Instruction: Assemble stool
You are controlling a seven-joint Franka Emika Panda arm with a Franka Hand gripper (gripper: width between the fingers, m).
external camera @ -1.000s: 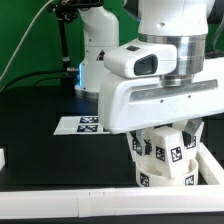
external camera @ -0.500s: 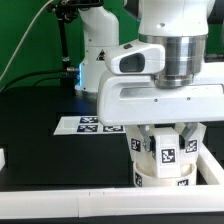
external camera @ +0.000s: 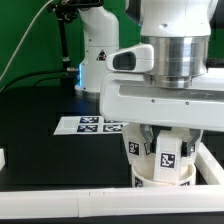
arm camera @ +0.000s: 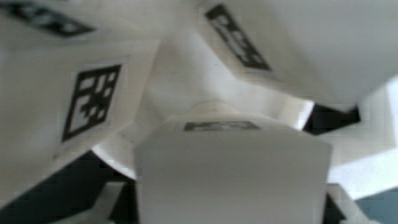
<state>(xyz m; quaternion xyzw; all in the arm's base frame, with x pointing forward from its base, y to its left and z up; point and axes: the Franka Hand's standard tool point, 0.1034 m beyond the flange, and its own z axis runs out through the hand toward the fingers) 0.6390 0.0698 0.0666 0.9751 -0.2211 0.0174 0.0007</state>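
Stool [external camera: 163, 160], seat down with tagged legs [arm camera: 98, 90] up, sits in the bench [external camera: 40, 125] corner against low white walls [external camera: 90, 205], likely bracing it; gripper [external camera: 165, 140] directly over a leg, fingers closed on it.

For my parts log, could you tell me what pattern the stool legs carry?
Black-and-white square tags on the chunky white plastic stool legs, clearest in the wrist view.

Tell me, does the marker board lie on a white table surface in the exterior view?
No, the marker board lies on a black table, to the exterior view's left of the stool.
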